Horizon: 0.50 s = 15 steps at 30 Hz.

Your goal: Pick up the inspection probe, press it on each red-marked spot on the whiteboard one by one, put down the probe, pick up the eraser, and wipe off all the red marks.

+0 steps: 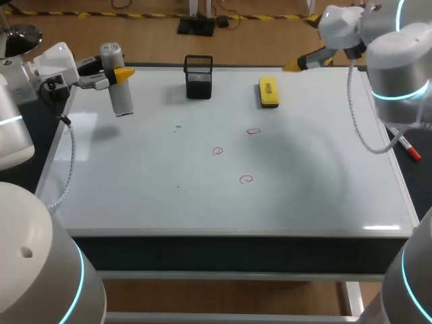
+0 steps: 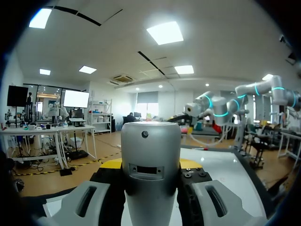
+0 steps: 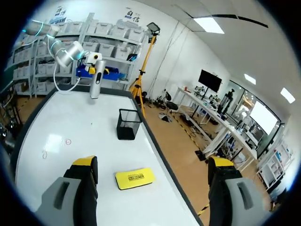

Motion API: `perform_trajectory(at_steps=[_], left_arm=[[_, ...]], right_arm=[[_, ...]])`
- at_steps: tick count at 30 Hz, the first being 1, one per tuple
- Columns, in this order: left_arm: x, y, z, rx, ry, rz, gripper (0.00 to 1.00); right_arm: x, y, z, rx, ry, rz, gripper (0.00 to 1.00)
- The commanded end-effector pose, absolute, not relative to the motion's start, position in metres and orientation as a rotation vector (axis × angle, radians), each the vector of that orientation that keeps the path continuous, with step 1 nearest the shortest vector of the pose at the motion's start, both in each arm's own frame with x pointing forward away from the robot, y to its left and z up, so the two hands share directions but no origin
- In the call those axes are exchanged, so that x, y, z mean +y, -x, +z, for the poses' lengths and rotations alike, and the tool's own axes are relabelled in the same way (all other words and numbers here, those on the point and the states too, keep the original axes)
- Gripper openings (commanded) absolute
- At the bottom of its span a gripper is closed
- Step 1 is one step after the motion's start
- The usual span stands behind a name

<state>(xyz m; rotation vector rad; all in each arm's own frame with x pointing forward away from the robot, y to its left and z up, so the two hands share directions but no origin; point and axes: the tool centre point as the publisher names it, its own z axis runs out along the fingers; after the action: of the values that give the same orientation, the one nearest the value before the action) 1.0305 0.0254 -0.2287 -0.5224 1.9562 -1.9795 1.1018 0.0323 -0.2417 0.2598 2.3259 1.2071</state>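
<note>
Inspection probe (image 1: 121,94) is up off the board, a silver cylinder hanging upright in the left gripper (image 1: 123,72), whose yellow-tipped fingers are clamped on it from both sides. In the left wrist view it fills the space between them, its flat end pointing up. It's held over the far left corner of the whiteboard (image 1: 202,202), well apart from the marks. And there they are: three small red marks, one (image 1: 254,131) nearer the far side, one (image 1: 217,152) around the middle, one (image 1: 246,179) closest to the near edge, all towards the board's centre. Over to the right gripper (image 3: 153,165), which hovers at the far right corner with its fingers spread wide and nothing between them. Under it, in its own wrist view, lies the yellow eraser (image 3: 135,178), flat on the board. Just beyond the eraser stands the black mesh holder (image 3: 128,124), upright near the far edge with its top open; what it holds, I cannot tell from here. One more item: a red-capped marker (image 1: 410,149) lies on the dark strip just beside the whiteboard's right edge.
</note>
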Motion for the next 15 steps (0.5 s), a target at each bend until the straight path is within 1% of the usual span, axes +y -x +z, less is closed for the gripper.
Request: perform_trajectory(at_steps=[1,4,11,15], left_arm=[[0.025,-1.03,-0.229,1.953,0.522,-1.98,0.0],[0.025,-1.03,-0.229,1.953,0.522,-1.98,0.0],[0.025,-1.03,-0.229,1.953,0.522,-1.98,0.0],[0.025,-1.03,-0.229,1.953,0.522,-1.98,0.0]], right_arm=[[0.03,-1.108,-0.244,2.843,0.737,0.483,1.0],[0.031,-1.109,-0.248,2.822,0.966,0.298,1.0],[0.028,-1.113,-0.261,2.711,1.325,-0.212,1.0],[0.031,-1.114,-0.26,2.751,1.259,-0.144,1.0]])
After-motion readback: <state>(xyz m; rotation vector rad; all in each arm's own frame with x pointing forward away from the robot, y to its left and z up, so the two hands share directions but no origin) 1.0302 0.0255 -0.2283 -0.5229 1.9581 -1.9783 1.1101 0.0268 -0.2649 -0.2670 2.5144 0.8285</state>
